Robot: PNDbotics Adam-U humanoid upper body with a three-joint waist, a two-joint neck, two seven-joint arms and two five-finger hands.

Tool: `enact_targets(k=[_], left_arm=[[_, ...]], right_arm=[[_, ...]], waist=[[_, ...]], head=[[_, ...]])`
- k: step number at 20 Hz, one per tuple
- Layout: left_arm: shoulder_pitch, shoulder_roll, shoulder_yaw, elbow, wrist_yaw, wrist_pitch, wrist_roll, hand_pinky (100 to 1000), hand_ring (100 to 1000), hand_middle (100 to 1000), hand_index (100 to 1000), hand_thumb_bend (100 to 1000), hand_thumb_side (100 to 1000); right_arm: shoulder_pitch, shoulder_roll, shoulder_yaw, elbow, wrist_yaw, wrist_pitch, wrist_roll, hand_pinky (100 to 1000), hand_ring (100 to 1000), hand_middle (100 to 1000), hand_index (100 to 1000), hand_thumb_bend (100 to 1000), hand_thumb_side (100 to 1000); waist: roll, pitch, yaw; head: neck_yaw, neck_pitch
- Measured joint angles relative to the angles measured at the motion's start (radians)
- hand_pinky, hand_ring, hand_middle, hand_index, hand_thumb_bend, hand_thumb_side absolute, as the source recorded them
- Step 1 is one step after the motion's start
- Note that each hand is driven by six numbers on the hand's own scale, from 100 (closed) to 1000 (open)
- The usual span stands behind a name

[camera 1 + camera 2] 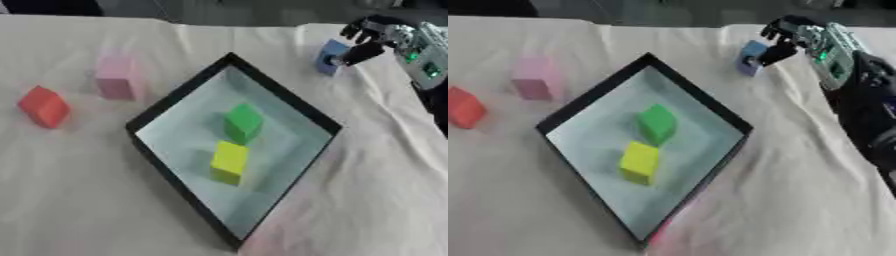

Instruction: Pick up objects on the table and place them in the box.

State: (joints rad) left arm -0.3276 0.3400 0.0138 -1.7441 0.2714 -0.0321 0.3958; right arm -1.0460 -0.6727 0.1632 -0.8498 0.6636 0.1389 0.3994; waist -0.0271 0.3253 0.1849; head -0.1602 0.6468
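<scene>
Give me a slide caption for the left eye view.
Right hand reaches for blue block beside box holding green and yellow blocks.

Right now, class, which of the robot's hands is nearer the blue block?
Right. The right hand is at the blue block, fingers open; the left hand shows in neither view.

My right hand (372, 40) reaches for a blue block (331, 56) beyond the black-rimmed box (175, 102) holding green (242, 122) and yellow blocks (229, 161); pink (116, 76) and red blocks (43, 106) lie left.
</scene>
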Motion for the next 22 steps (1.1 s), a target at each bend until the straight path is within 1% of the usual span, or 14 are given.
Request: enact_targets(k=[6, 10, 12, 14, 18, 19, 20, 21, 22], left_arm=[[-0.008, -0.004, -0.005, -0.005, 0.000, 0.002, -0.003, 804, 797, 786, 815, 264, 693], [-0.011, -0.004, -0.006, -0.005, 0.000, 0.004, -0.005, 805, 798, 786, 815, 263, 695], [-0.015, -0.004, -0.010, -0.005, 0.000, 0.004, -0.007, 805, 798, 787, 815, 262, 696], [-0.017, -0.004, -0.012, -0.006, 0.000, 0.005, -0.010, 805, 799, 787, 815, 262, 697], [-0.018, -0.004, -0.012, -0.008, 0.000, 0.006, -0.013, 805, 799, 787, 814, 263, 696], [-0.018, -0.004, -0.012, -0.008, 0.000, 0.006, -0.013, 805, 799, 787, 814, 262, 696], [-0.018, -0.004, -0.012, -0.008, 0.000, 0.006, -0.014, 805, 799, 787, 814, 262, 697], [-0.018, -0.004, -0.012, -0.008, 0.000, 0.006, -0.014, 805, 799, 787, 814, 262, 697], [-0.018, -0.004, -0.012, -0.008, 0.000, 0.006, -0.014, 805, 799, 787, 814, 261, 698]], right_arm=[[0.005, 0.000, -0.018, 0.021, 0.000, 0.017, -0.037, 849, 817, 791, 861, 437, 384], [0.008, 0.001, -0.028, 0.027, -0.015, 0.033, -0.071, 842, 803, 768, 850, 415, 358], [0.009, 0.003, -0.028, 0.030, -0.026, 0.040, -0.085, 835, 787, 738, 825, 378, 334], [0.009, 0.008, -0.030, 0.030, -0.037, 0.047, -0.096, 831, 775, 716, 807, 359, 307], [0.010, 0.009, -0.033, 0.033, -0.063, 0.054, -0.119, 810, 729, 637, 739, 271, 226], [0.010, 0.010, -0.034, 0.033, -0.072, 0.055, -0.127, 802, 706, 604, 704, 236, 192], [0.010, 0.011, -0.034, 0.034, -0.081, 0.057, -0.135, 796, 694, 589, 688, 215, 165], [0.010, 0.014, -0.034, 0.033, -0.090, 0.058, -0.146, 789, 683, 580, 679, 184, 111], [0.010, 0.016, -0.034, 0.029, -0.100, 0.060, -0.159, 789, 680, 578, 677, 180, 100]], waist=[[0.000, 0.017, 0.012], [0.000, 0.021, 0.015], [0.000, 0.023, 0.017], [0.000, 0.024, 0.019], [0.000, 0.025, 0.020], [0.000, 0.025, 0.020], [0.000, 0.025, 0.020], [0.000, 0.025, 0.019], [0.000, 0.025, 0.016]], head=[[-0.004, -0.016], [-0.007, -0.018], [-0.008, -0.024], [-0.009, -0.026], [-0.010, -0.034], [-0.010, -0.034], [-0.010, -0.034], [-0.010, -0.034], [-0.010, -0.033]])
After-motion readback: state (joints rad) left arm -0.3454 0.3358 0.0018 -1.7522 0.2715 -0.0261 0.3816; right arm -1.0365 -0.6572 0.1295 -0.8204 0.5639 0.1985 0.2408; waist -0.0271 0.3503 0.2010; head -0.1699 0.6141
